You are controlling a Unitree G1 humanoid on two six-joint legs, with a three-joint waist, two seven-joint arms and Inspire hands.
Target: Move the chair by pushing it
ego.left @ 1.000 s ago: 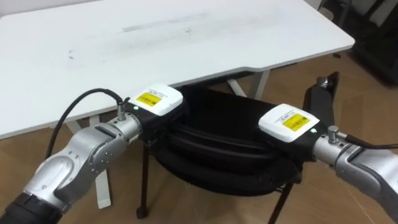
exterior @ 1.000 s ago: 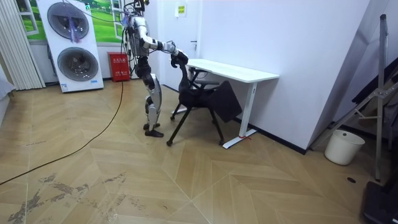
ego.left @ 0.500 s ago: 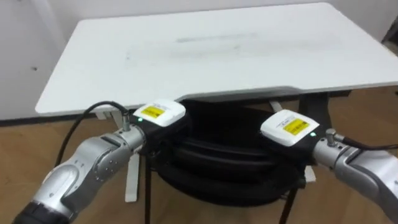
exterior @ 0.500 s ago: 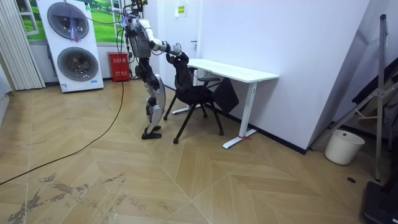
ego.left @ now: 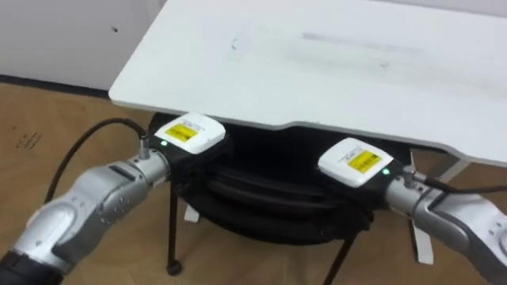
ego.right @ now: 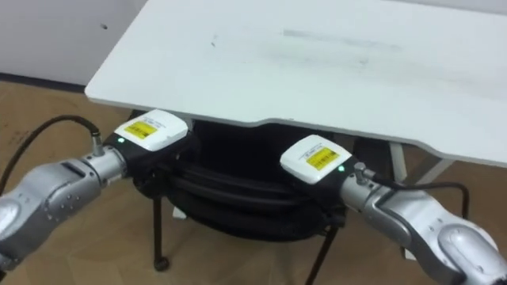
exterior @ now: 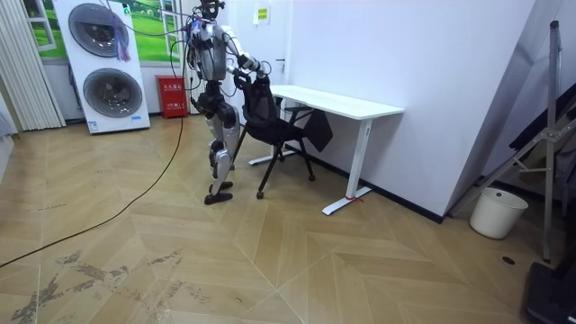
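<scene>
Since one second ago, room view: the chair (exterior: pixel 270 119) stands more upright and closer in against the desk (exterior: pixel 349 105), and the robot has stepped in behind it. The eye views have shifted with the head.

Now: the left hand (ego.left: pixel 187 141) and the right hand (ego.left: pixel 355 165) each rest on the top of the chair's back, one toward each end. What lies beneath each is hidden by the back, so open or closed cannot be told.

The back runs left to right across the robot's front, roughly along the desk's near edge. The chair lies straight ahead of both hands, between robot and desk, its seat apparently starting under the edge. Neither hand is nearer. Judgement: the push goes straight forward, evenly from both arms.
</scene>
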